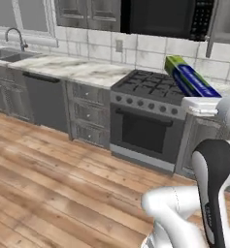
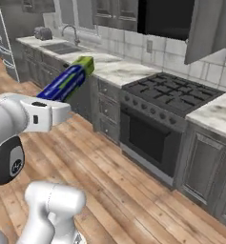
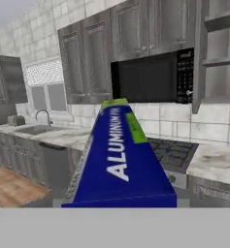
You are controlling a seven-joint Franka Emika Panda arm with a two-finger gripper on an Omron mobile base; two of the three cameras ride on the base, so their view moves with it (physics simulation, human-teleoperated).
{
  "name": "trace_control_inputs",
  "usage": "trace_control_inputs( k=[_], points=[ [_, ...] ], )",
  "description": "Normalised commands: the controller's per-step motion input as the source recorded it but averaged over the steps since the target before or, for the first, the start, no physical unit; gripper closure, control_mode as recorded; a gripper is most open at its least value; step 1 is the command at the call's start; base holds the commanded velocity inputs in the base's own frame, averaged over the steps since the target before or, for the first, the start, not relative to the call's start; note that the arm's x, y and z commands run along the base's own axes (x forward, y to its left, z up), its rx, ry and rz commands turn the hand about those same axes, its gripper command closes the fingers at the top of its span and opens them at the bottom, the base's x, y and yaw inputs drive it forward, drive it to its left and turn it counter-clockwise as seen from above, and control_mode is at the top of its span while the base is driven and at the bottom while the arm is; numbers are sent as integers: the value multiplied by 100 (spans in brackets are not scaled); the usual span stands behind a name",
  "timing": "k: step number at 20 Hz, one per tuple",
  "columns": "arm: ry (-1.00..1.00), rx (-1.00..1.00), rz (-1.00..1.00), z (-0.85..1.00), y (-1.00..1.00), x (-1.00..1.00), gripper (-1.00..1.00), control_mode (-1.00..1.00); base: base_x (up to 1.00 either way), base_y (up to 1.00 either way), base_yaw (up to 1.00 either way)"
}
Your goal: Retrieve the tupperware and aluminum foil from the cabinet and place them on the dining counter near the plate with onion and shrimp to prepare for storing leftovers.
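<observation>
The hand [image 1: 200, 102] grips the aluminum foil [image 1: 190, 77] by its near end, the box jutting forward from it in front of the stove [image 1: 150, 87].

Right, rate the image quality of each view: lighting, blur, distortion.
Left base view: flat even light, no glare, soft focus; the foil box has pixelated edges. Right base view: same flat light, faint shading under the microwave. Hand view: the box looms large, stretched by perspective, lettering readable; the window looks grainy.
</observation>
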Motion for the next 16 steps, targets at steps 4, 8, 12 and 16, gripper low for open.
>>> trace_control_inputs(
  k=[4, 8, 12, 16],
  points=[
    [0, 0, 0, 0, 0, 0, 100, 100, -10, 58, 90],
    [0, 0, 0, 0, 0, 0, 100, 100, -16, 40, 96],
    [0, 0, 0, 0, 0, 0, 100, 100, -18, 43, 94],
    [0, 0, 0, 0, 0, 0, 100, 100, -21, 44, 93]
  ],
)
